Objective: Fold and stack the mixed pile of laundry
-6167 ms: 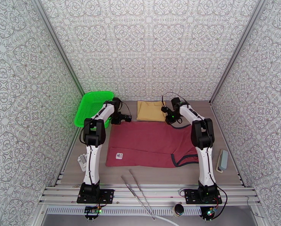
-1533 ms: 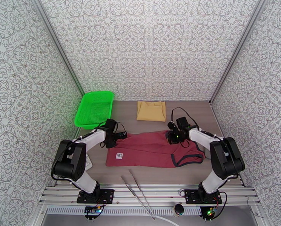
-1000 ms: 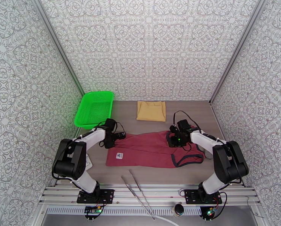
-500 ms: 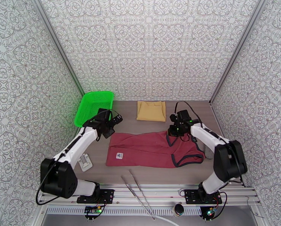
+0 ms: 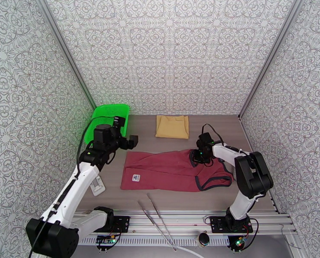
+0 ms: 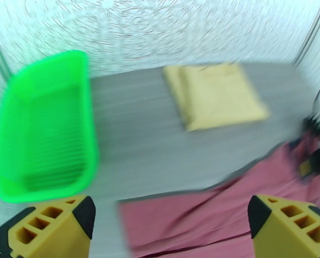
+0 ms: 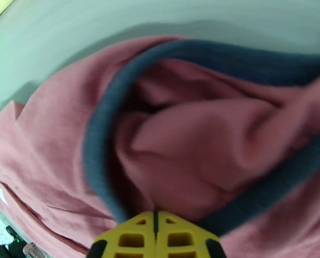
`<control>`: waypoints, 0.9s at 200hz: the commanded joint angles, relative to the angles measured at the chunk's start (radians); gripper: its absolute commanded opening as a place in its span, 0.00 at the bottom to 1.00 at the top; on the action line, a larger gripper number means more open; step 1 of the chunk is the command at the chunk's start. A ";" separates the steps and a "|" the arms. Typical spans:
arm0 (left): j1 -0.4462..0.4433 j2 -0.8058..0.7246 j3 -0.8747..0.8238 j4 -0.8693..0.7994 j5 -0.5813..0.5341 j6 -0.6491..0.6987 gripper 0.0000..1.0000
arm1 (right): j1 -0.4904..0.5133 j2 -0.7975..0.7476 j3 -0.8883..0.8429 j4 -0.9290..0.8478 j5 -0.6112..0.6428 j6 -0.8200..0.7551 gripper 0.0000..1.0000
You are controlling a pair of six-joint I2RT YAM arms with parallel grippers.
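Pinched shut on the tank top (image 5: 168, 168), the right gripper (image 7: 154, 228) may drag its fold askew (the left gripper (image 6: 170, 226) hangs wide open, empty, near the table's (image 5: 143, 125) left edge).

Enclosed on three sides by white walls (image 5: 172, 52) printed with grey floral tracery. Joined at the back corners by slim metal posts (image 5: 71, 61). Floored with a grey wood-grain surface (image 5: 142, 125), edged in front by aluminium rails (image 5: 185, 219). Lit brightly and evenly.
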 commanded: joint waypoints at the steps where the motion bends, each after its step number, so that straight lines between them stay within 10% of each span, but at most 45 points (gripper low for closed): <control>1: 0.008 0.088 -0.034 0.061 0.231 -0.238 0.99 | -0.015 -0.146 0.054 -0.118 0.142 -0.012 0.13; 29: -0.010 0.208 -0.079 0.062 0.214 -0.284 0.76 | -0.124 -0.222 0.091 -0.216 0.172 -0.090 0.27; 46: -0.024 0.283 -0.084 0.062 0.192 -0.300 0.45 | -0.204 -0.213 0.095 -0.230 0.138 -0.117 0.20; 58: -0.038 0.319 -0.075 0.047 0.144 -0.298 0.00 | -0.240 -0.189 0.085 -0.218 0.123 -0.122 0.09; 154: -0.054 0.512 -0.062 -0.125 -0.249 -0.359 0.00 | -0.353 0.243 0.210 -0.080 0.057 -0.072 0.00; 180: -0.016 0.575 -0.083 -0.109 -0.265 -0.407 0.27 | -0.378 0.326 0.289 -0.115 0.074 -0.069 0.00</control>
